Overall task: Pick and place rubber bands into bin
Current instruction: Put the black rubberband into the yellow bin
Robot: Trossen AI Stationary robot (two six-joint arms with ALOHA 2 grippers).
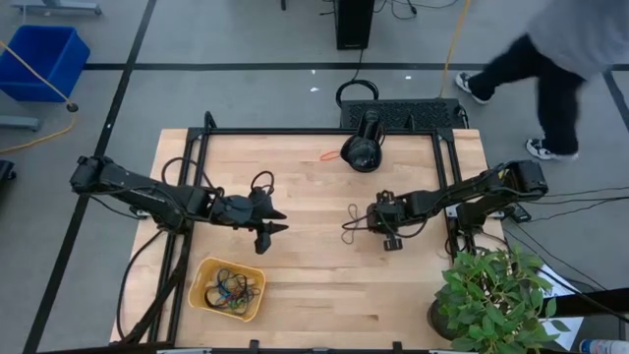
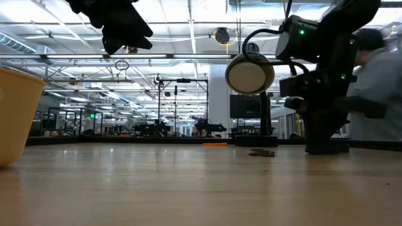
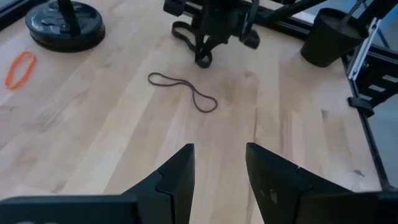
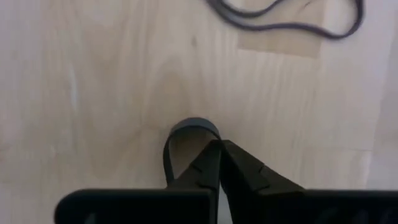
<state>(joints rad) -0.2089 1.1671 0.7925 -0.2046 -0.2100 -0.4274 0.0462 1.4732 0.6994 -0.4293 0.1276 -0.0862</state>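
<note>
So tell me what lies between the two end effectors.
High view: a dark rubber band lies on bare table between left end effector and right end effector.

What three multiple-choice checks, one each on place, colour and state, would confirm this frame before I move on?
1. Where does the bin sit on the table?
A. near the left arm's front corner
B. beside the potted plant
C. at the table's middle

2. What colour is the lone band lying near the round black camera base at the table's far edge?
A. blue
B. orange
C. green

3. How do the claws stand?
A. both open
B. left shut, right open
C. left open, right shut on a band

Answers:
1. A: the high view shows the bin with rubber bands in it below the left claw.
2. B: the orange band lies there.
3. C: the left claw's fingers are spread, while the right claw pinches a dark band.
</note>
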